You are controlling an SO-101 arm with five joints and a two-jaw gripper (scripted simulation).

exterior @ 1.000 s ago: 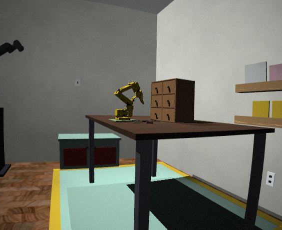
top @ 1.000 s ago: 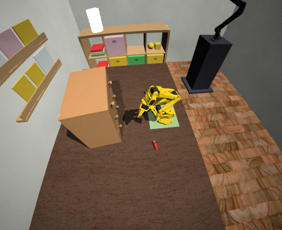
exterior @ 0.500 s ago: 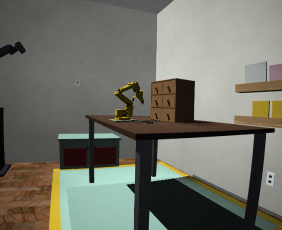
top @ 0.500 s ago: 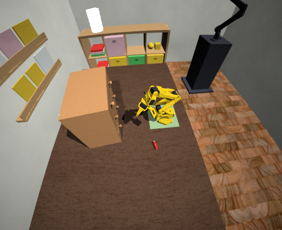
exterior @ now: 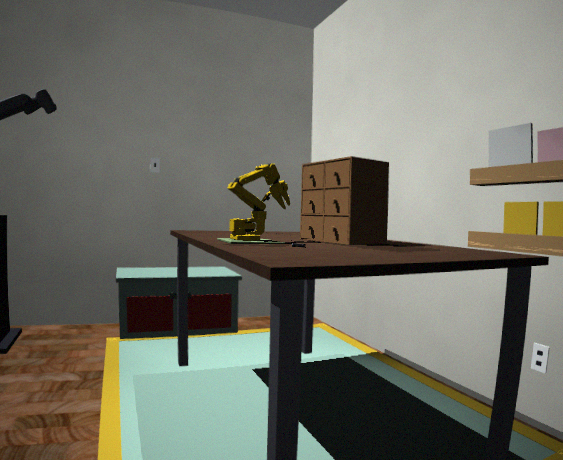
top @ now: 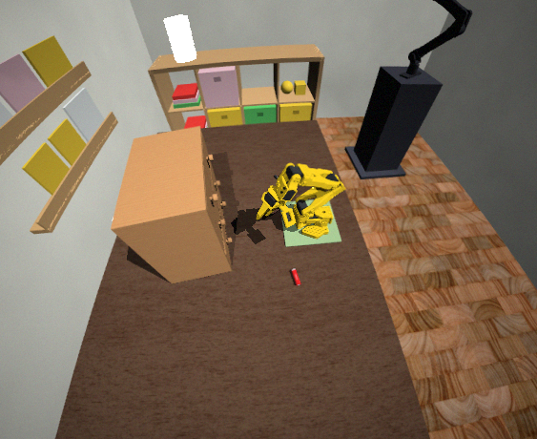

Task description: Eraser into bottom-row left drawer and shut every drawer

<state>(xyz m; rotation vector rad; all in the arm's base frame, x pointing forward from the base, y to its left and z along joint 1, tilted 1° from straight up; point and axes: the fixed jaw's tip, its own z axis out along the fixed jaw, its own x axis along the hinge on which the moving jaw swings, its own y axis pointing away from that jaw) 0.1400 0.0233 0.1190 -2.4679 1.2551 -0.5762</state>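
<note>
A small red eraser (top: 295, 277) lies on the dark table, in front of the arm's green base mat (top: 312, 231); in the side view it is only a dark sliver (exterior: 299, 244). The wooden chest (top: 174, 202) stands on the table with six drawers, all shut. Its bottom-left drawer (exterior: 312, 229) has a dark knob. My gripper (exterior: 284, 199) hangs in the air in front of the drawer fronts, at about the middle row's height. Its fingers are slightly apart and empty. It also shows from above (top: 262, 210), apart from the eraser.
The chest takes up the table's wall side. A bookshelf (top: 237, 88) stands beyond the table's far end. A black pedestal (top: 396, 121) with another arm stands on the floor to the side.
</note>
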